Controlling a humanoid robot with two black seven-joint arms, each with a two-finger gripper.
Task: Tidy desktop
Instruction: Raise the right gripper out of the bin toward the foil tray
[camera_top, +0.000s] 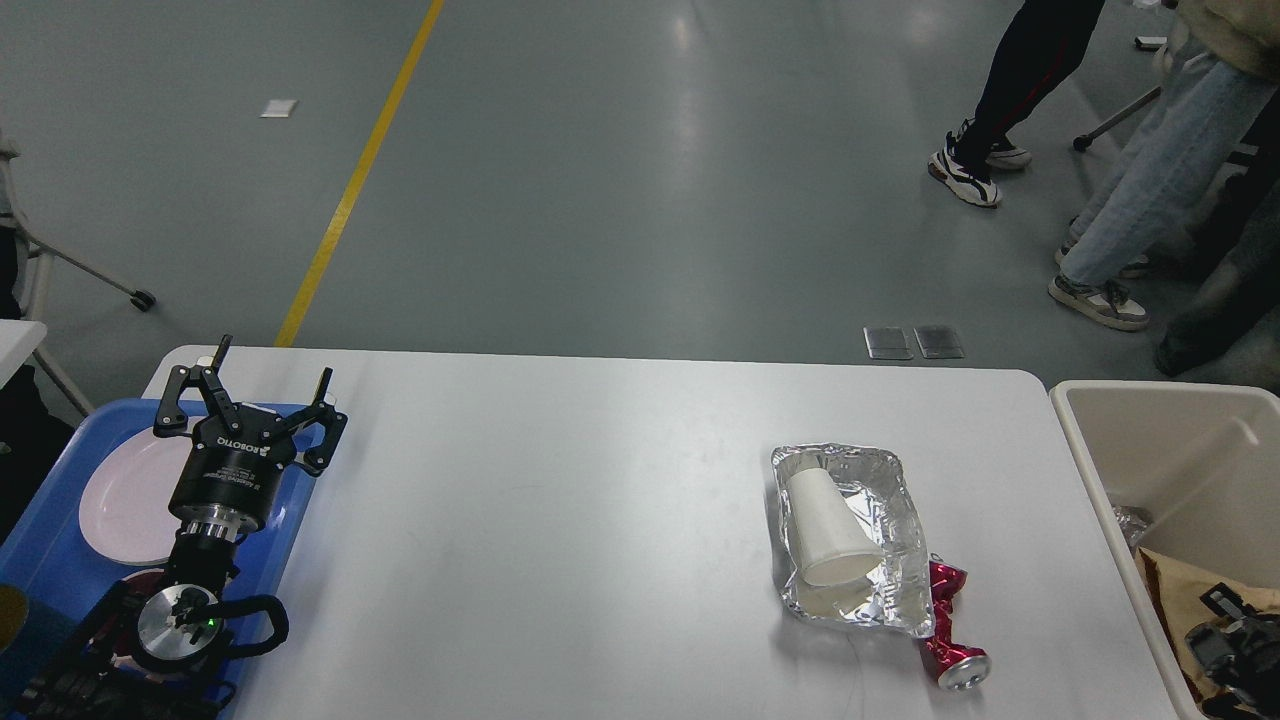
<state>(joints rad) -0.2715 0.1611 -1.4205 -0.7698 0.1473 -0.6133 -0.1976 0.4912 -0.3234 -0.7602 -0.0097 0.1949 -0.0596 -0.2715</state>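
Observation:
The white desktop fills the lower half of the head view. At its right lies a crumpled foil tray holding a tipped white paper cup. A crushed red can rests against the tray's near right corner. My left gripper hangs open and empty over the far corner of a blue tray with a pale pink plate on it. My right gripper shows only partly at the lower right, above the beige bin; its fingers are too dark to tell apart.
The beige bin stands past the desktop's right edge, with brown paper and a foil scrap inside. The blue tray overlaps the desktop's left edge. People's legs stand on the grey floor beyond the far right corner.

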